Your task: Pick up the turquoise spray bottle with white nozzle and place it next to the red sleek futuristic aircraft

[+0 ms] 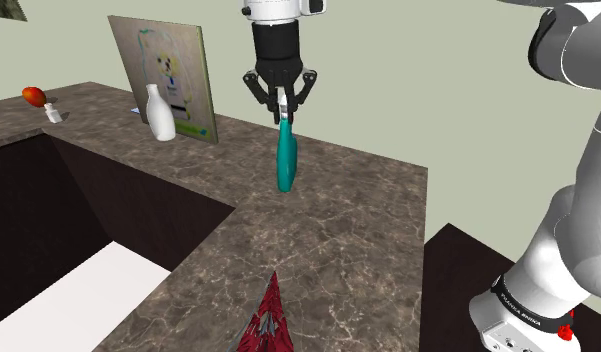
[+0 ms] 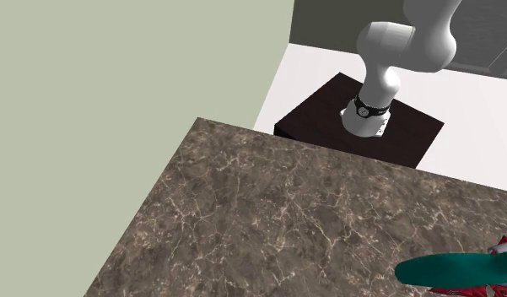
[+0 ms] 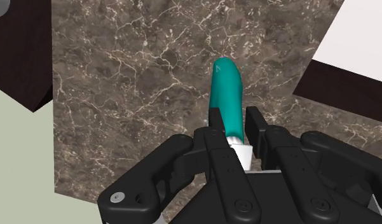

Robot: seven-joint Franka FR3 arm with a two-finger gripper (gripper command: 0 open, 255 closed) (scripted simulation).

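Shoulder view, listed from its left to its right.

- Small round red-orange object (image 1: 32,95): sitting at the far back corner of the brown marbled desk (image 1: 368,220), just beside a small white piece (image 1: 53,112). What either one is cannot be told.
- Dark-walled recess (image 1: 48,220): dropping below the desk edge at the lower left, with a white patch lying at its bottom.
- Printed board (image 1: 163,75): leaning against the pale green wall at the back of the desk and showing a cartoon figure.
- White bottle (image 1: 160,112): standing upright on the desk just in front of the board.
- Red aircraft (image 1: 269,320): lying on the desk at the picture's bottom edge, with its pointed nose aiming up-picture toward the spray bottle. Bare desk is showing between the two.
- Black tool (image 1: 284,112): pointing straight down from the white arm (image 1: 578,150). Its two fingers are clamping the white nozzle (image 3: 240,153) from both sides.
- Turquoise spray bottle (image 1: 286,160): hanging upright from the tool, nozzle uppermost, with its body reaching down toward the middle of the desk. It is hanging up-picture of the aircraft and well apart from it. Whether its base is touching the desk cannot be told. In the second exterior view its body is overlapping the aircraft at the lower right corner.
- Dark box stand (image 1: 458,270): sitting off the desk's end at the lower right and carrying the arm's base.
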